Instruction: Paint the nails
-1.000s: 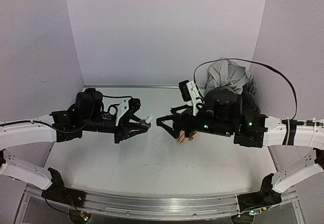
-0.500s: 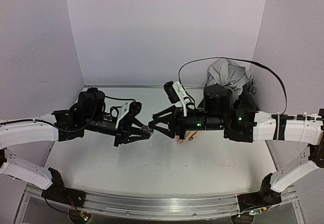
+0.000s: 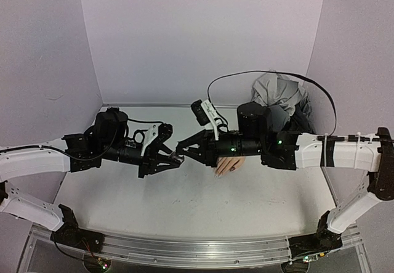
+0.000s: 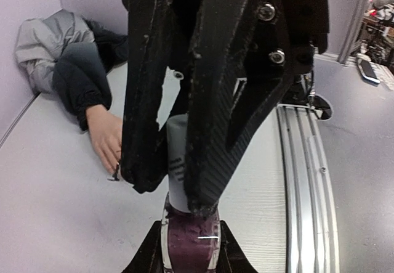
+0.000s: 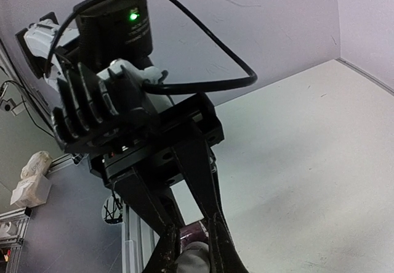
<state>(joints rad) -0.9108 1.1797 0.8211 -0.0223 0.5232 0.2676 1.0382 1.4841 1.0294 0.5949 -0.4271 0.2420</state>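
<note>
The mannequin hand (image 3: 226, 165) lies flat on the desk (image 3: 184, 217), just right of centre and partly under the right arm's wrist. Its long axis runs from 1 o'clock to 7 o'clock in the overhead view: the navy sleeve (image 4: 80, 82) is at the 1 o'clock end, against a crumpled grey cloth (image 3: 277, 91), and the fingers point toward 7 o'clock. The nails (image 3: 233, 169) sit at those fingertips, facing up. The ones that can be made out look dark; the others are too small to judge.

Both arms reach level toward each other above the middle of the desk, the left from 9 o'clock and the right from 3 o'clock. The left tool (image 3: 173, 160) is closed narrowly on a small nail polish bottle (image 4: 189, 239) with dark maroon contents. The bottle is held off the desk with its neck aimed toward 3 o'clock. The right tool (image 3: 183, 149) meets it head-on, its two fingers drawn in tight on either side of the bottle's white cap (image 4: 177, 171) and touching it. The bottle is just beside the mannequin's fingertips, at their 9 o'clock, and apart from them.
</note>
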